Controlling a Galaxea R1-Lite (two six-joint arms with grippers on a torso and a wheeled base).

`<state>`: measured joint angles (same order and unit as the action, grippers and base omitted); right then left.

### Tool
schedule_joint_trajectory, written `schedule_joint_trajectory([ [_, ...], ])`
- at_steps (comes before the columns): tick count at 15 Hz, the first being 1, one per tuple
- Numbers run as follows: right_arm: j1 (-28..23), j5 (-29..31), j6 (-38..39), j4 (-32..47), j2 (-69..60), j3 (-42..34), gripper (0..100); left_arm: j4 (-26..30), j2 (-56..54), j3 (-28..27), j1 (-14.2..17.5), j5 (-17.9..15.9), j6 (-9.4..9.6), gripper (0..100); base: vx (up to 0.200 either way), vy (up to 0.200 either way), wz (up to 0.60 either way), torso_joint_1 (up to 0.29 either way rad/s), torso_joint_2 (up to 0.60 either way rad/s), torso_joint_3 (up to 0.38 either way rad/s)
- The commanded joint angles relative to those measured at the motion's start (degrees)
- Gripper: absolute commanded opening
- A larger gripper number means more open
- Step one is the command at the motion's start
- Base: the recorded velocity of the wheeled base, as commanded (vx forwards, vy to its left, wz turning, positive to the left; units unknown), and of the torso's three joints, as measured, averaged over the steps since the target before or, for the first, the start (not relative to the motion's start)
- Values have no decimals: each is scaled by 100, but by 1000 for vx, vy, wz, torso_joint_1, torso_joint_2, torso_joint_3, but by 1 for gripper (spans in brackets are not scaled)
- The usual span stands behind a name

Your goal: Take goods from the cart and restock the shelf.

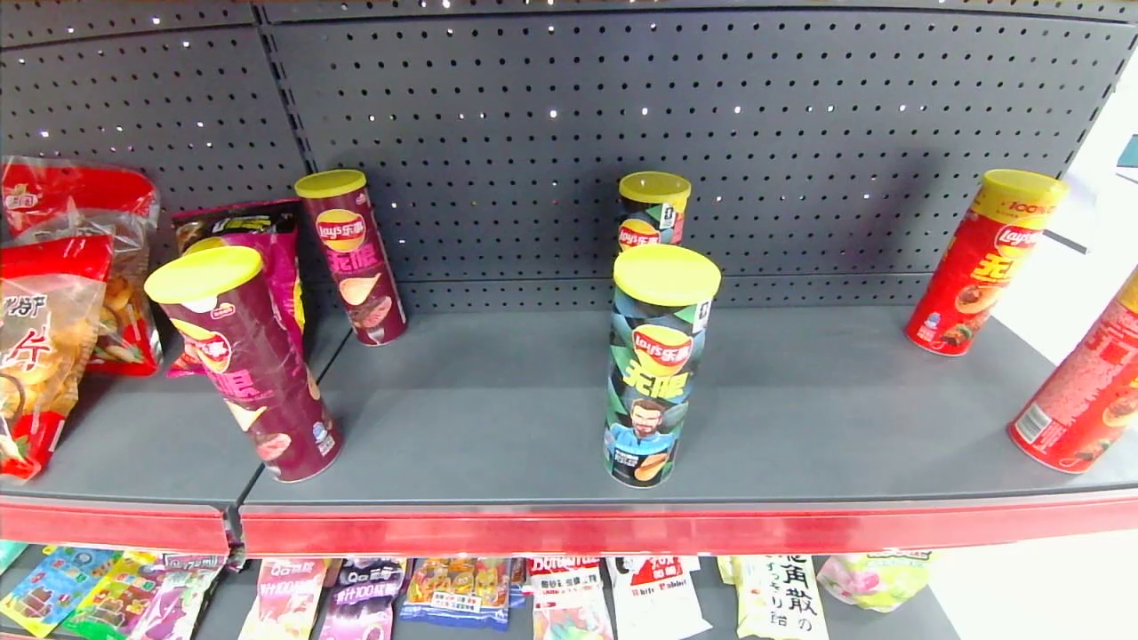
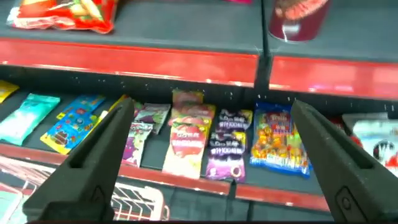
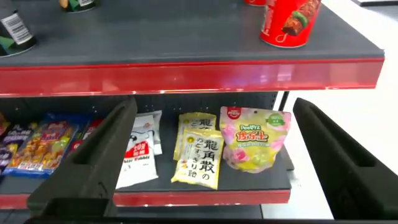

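- Head view — six crisp cans are seen standing on the grey shelf (image 1: 498, 418): two purple cans (image 1: 244, 360) at the left, two dark patterned cans (image 1: 658, 364) in the middle, two red cans (image 1: 982, 262) at the right. Snack bags (image 1: 62, 293) are piled at the far left.
- Left wrist view — the left gripper (image 2: 211, 107) is held wide apart and empty, facing candy packets (image 2: 189, 140) laid out below the shelf's red edge (image 2: 124, 62). A white wire grid (image 2: 134, 202) is seen beneath.
- Right wrist view: the right gripper (image 3: 214, 106) is likewise spread wide with nothing in it, before pale packets (image 3: 199, 155) below the shelf.
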<state>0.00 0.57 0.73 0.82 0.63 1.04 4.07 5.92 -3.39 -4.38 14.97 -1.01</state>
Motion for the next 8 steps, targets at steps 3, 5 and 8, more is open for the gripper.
schedule_joint_trajectory([
  [3,18,-312,-73,-90,-46,-95,100,-574,-100,339,77,-1189,-215,100,0,0,0,0,0,0],
  [5,18,-303,-64,-82,-55,-104,100,-407,-118,339,104,-1304,92,100,0,0,0,0,0,0],
  [8,18,-303,-64,-82,-55,-95,100,-407,-118,339,104,-1304,110,100,0,0,0,0,0,0],
])
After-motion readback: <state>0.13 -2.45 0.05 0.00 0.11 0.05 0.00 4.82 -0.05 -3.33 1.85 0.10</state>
